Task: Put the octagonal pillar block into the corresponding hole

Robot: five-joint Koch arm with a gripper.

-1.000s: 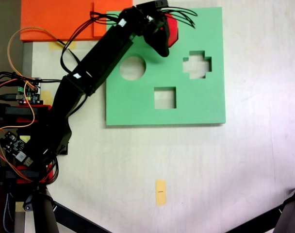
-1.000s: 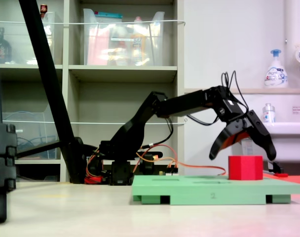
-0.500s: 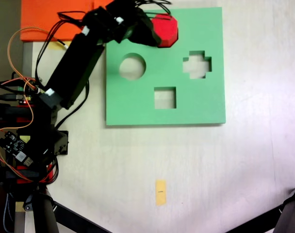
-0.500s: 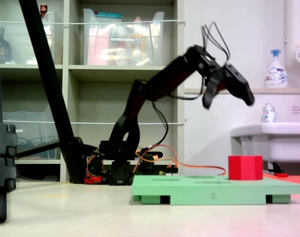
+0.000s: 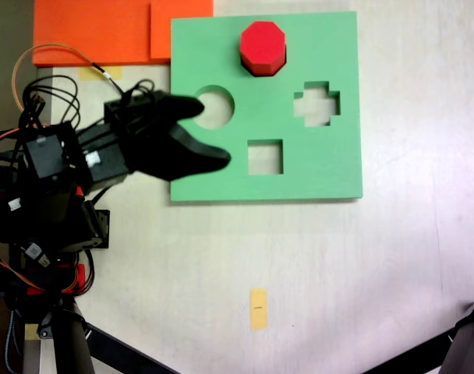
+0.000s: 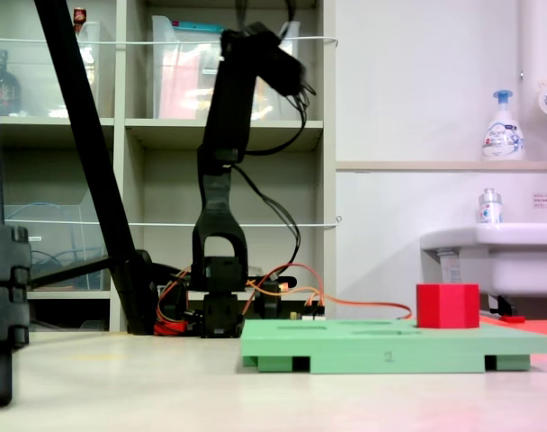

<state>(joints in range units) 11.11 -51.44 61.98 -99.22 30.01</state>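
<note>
As the frames show it: arm folded up near worktop's left edge.
gripper (image 5: 210, 132): spread apart, holding nothing.
octagonal pillar block (image 5: 262, 47): upright at green board (image 5: 315, 167) far edge.
handling: likely light, squashy foam; pinch opposite flat sides.

Top-down view, low side view (tabletop level) — both on green board (image 5: 330, 167) (image 6: 381, 346)

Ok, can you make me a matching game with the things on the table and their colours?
Things:
1. block
2. board
3. mat
4. arm

Colours:
A. green
B. black
C. red
D. orange

Pairs: 1-C, 2-A, 3-D, 4-B
</note>
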